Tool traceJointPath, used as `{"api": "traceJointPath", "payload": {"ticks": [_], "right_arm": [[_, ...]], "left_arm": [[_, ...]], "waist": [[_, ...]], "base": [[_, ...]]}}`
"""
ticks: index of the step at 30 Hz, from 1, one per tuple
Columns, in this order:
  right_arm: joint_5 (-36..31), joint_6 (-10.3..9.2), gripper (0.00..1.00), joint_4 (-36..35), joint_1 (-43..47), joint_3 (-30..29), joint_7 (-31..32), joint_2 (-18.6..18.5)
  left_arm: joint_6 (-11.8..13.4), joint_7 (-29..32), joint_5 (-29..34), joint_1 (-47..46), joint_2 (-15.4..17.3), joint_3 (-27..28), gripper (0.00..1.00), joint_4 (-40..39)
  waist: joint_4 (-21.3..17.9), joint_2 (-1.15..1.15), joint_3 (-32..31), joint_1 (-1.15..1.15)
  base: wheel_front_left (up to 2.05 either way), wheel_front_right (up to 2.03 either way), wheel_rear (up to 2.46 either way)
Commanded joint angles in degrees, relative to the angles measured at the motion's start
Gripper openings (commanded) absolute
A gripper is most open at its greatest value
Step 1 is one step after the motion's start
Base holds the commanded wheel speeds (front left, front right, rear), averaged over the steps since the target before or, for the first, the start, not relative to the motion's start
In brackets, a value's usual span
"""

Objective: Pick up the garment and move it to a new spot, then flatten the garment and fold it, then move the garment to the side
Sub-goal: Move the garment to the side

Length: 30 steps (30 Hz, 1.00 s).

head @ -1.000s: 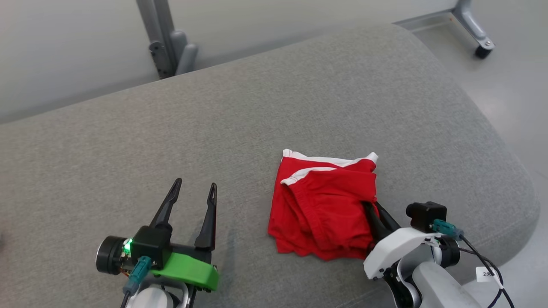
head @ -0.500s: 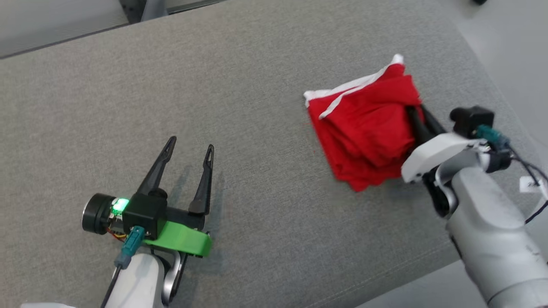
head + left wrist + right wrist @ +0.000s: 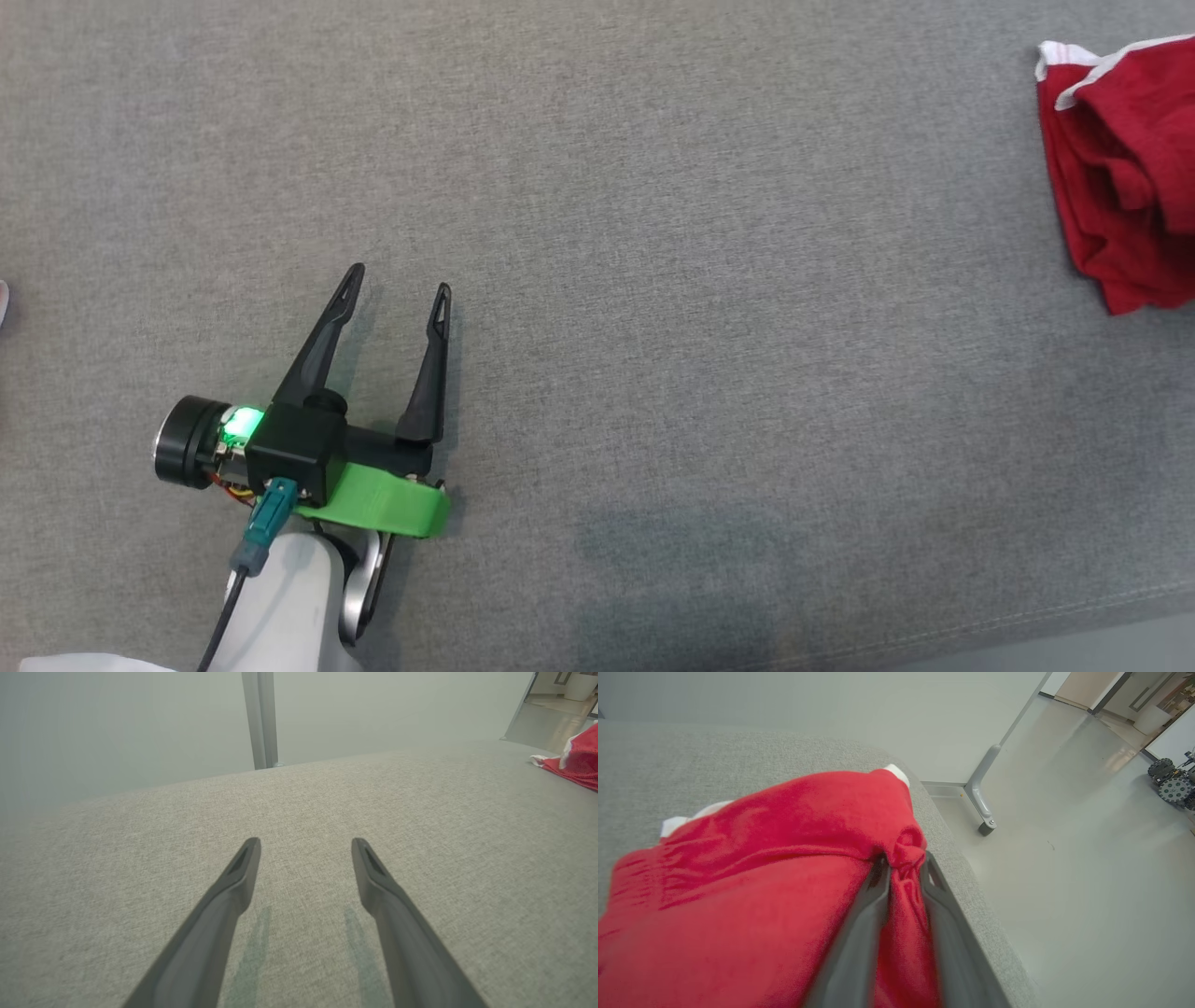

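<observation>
Head view: my left gripper is spread and empty over the grey cushion; the garment (red, white trim) lies at far right.
Left wrist view: fingers wide, cloth well apart.
Right wrist view: my right gripper pinches a bunched fold, loosely it seems; the view is blurred.

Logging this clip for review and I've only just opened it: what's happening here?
The right gripper has a fold of the red garment pinched between its fingers, at the right end of the grey cushion, close to its edge. The garment lies bunched in layers on the cushion, not spread flat. The left gripper is open and empty, over bare cushion well away from the garment.
</observation>
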Motion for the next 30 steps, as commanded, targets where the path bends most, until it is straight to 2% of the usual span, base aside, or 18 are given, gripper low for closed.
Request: {"api": "traceJointPath", "payload": {"ticks": [1, 5, 8, 13, 17, 22, 30], "right_arm": [[-2.5, -0.08, 1.0, 0.1, -0.6, -2.9, -0.2, -0.8], [-7.6, -0.07, 1.0, -2.6, 0.5, -9.5, -0.2, 1.4], [-8.6, -0.07, 1.0, -7.4, 1.6, -11.6, -0.2, 4.4], [-4.9, -0.08, 1.0, -19.3, 5.6, -6.8, -0.2, 10.9], [-0.4, -0.07, 1.0, -27.9, 10.7, -0.8, -0.2, 14.2], [4.8, -0.08, 1.0, -35.5, 18.2, 7.7, -0.2, 16.2], [8.8, -0.08, 1.0, -41.6, 29.0, 13.4, -0.2, 18.8]], "left_arm": [[0.2, -0.2, 0.4, -1.1, 0.0, 0.5, 1.0, -0.4], [0.3, -0.2, 0.5, -0.7, 0.1, 1.0, 1.0, 0.0], [0.4, -0.2, 0.1, -0.3, -0.1, 1.2, 1.0, 0.4], [0.6, -0.2, -0.8, 1.4, -0.3, 2.1, 1.0, 1.4], [1.1, -0.2, -1.5, 2.9, -0.5, 2.9, 1.0, 2.0], [2.3, -0.2, -2.6, 5.1, -0.7, 4.9, 1.0, 3.7], [3.2, -0.2, -3.5, 8.4, -0.9, 7.7, 1.0, 5.6]], "waist": [[3.4, 0.57, 3.4, -0.02], [2.7, 0.57, 2.3, -0.02], [2.2, 0.57, 0.8, -0.02], [1.2, 0.57, -3.1, -0.02], [1.1, 0.57, -6.7, -0.02], [1.8, 0.57, -11.2, -0.02], [4.1, 0.57, -17.0, -0.02]], "base": [[0.0, 0.0, 0.0], [0.0, 0.0, 0.0], [0.0, 0.0, 0.0], [0.0, 0.0, 0.0], [0.0, 0.0, 0.0], [0.0, 0.0, 0.0], [0.0, 0.0, 0.0]]}}
